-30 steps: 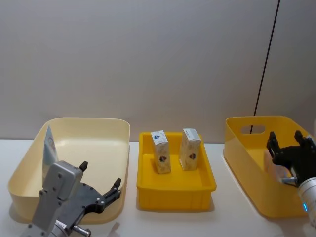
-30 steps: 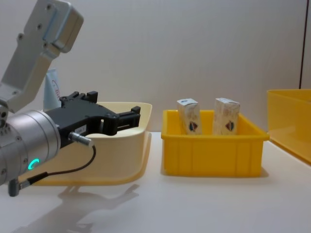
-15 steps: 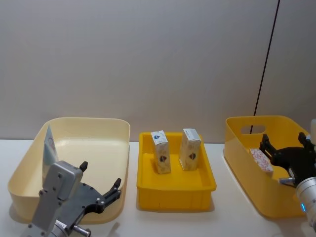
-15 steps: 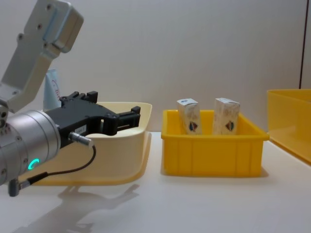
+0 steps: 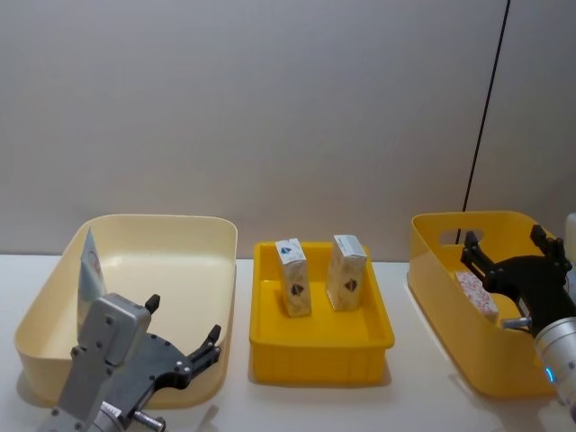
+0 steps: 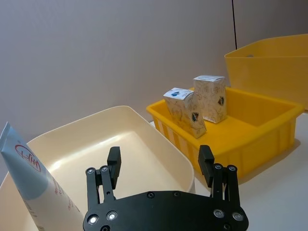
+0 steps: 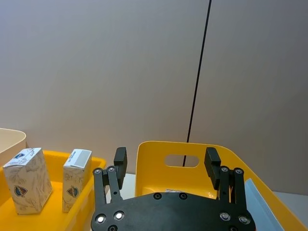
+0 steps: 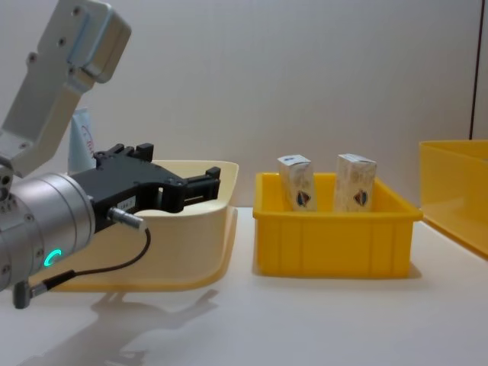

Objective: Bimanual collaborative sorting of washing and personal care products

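Right edge of the head view cuts off the deep yellow bin (image 5: pixel 450 270) and the right hand (image 5: pixel 515 256), fingers spread wide and empty, over it; a small patterned carton (image 5: pixel 474 292) peeks out, half hidden. Centre frame, the shallow yellow tray (image 5: pixel 319 346) holds two white cartons (image 5: pixel 292 276) (image 5: pixel 346 271), side by side, the left one tilted. Far left, the cream bin (image 5: pixel 180 234) holds a squeeze tube (image 5: pixel 88 270) leaning on its wall. Lower left, the left hand (image 5: pixel 184 346) hangs open, empty, over that bin's near rim.
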